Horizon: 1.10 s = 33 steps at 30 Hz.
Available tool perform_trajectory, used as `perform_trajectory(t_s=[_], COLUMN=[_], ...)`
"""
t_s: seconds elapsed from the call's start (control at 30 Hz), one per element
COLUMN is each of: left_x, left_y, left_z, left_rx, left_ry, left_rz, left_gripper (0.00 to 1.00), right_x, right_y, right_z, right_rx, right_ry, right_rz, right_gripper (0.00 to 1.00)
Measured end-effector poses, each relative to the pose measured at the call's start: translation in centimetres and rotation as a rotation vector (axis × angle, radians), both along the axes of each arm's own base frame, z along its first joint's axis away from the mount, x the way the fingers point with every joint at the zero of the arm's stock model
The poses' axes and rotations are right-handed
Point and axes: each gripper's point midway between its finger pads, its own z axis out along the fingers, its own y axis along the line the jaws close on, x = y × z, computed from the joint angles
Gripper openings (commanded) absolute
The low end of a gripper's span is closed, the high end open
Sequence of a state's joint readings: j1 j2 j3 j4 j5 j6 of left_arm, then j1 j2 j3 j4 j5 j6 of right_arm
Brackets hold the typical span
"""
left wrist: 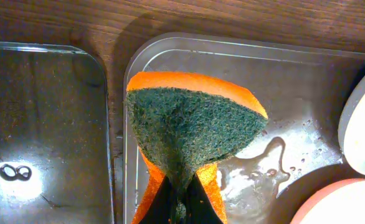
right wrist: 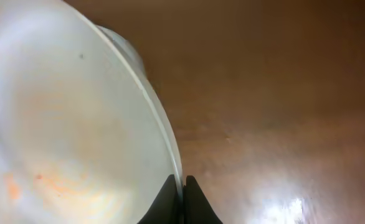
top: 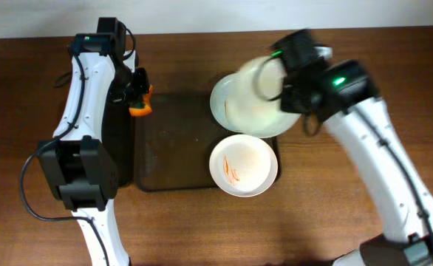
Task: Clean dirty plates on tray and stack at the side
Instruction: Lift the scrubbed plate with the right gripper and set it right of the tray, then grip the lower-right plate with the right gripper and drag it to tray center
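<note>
My right gripper (top: 277, 83) (right wrist: 182, 186) is shut on the rim of a white plate (top: 255, 100) (right wrist: 76, 124) and holds it tilted above the far right of the brown tray (top: 172, 148). The plate's face shows faint orange smears. A second plate (top: 218, 103) lies under it on the tray. A third plate (top: 244, 164) with orange-red streaks lies at the tray's near right corner. My left gripper (top: 137, 100) (left wrist: 181, 202) is shut on an orange sponge (left wrist: 192, 118) with a green scouring face, over the tray's far left corner (left wrist: 232, 50).
A smaller black tray (top: 119, 140) (left wrist: 45, 124) lies left of the brown tray, partly under the left arm. Water pools on the brown tray's floor (left wrist: 276, 155). Bare wooden table (top: 335, 214) lies to the right and front.
</note>
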State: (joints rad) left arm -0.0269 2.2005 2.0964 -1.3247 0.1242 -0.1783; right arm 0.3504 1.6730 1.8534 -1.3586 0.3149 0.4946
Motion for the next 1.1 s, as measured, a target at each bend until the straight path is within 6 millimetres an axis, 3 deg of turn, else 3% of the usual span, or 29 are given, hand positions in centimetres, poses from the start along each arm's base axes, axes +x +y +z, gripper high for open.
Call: perform_trajectory(t_s=[0.13,0.27,0.4,0.53,0.57,0.6,0.63,0.67,0.77,0.87,0.97,1.03,1.1], left_x=[0.0,0.1,0.3,0.3,0.3,0.3,0.3,0.3,0.5,0.5,0.5,0.5,0.5], left_y=[0.0,0.1,0.2,0.2,0.2,0.2,0.2,0.2,0.2,0.2,0.2,0.2,0.3], left_z=[0.0,0.0,0.0,0.0,0.0,0.0,0.0,0.0,0.0,0.1,0.1,0.1,0.0], left_rx=[0.000,0.007,0.011,0.012,0.012,0.012,0.012,0.012,0.012,0.012,0.012,0.012,0.015], left_ry=[0.000,-0.005,-0.011,-0.013,-0.012,-0.013,-0.013,-0.013,-0.021,-0.021,-0.022,-0.022,-0.020], left_rz=[0.000,0.001,0.002,0.002,0.002,0.002,0.002,0.002,0.002,0.002,0.002,0.002,0.002], left_gripper=[0.00,0.00,0.00,0.00,0.00,0.00,0.00,0.00,0.00,0.00,0.00,0.00,0.00], right_x=[0.1,-0.1,-1.3,-1.6,-1.7,-1.8,-1.8,-1.7,-2.0,-2.6,-1.2,-1.7,-2.8], right_y=[-7.4,-12.9,-15.4,-16.5,-16.7,-16.9,-17.0,-17.0,-16.7,-14.8,-11.2,-8.5,-3.9], right_z=[-3.2,-8.9,-15.9,-19.6,-20.0,-20.3,-20.6,-20.6,-20.3,-17.7,-14.3,-14.1,-14.8], right_rx=[0.067,0.119,0.160,0.183,0.185,0.189,0.188,0.188,0.201,0.299,0.424,0.454,0.478], right_ry=[0.106,0.166,0.204,0.172,0.167,0.161,0.157,0.151,0.175,0.252,0.231,0.268,0.332], right_rz=[-0.183,-0.296,-0.352,-0.380,-0.386,-0.390,-0.391,-0.390,-0.383,-0.354,-0.263,-0.201,-0.091], right_gripper=[0.04,0.04,0.04,0.04,0.09,0.30,0.57,0.62,0.60,0.59,0.59,0.59,0.54])
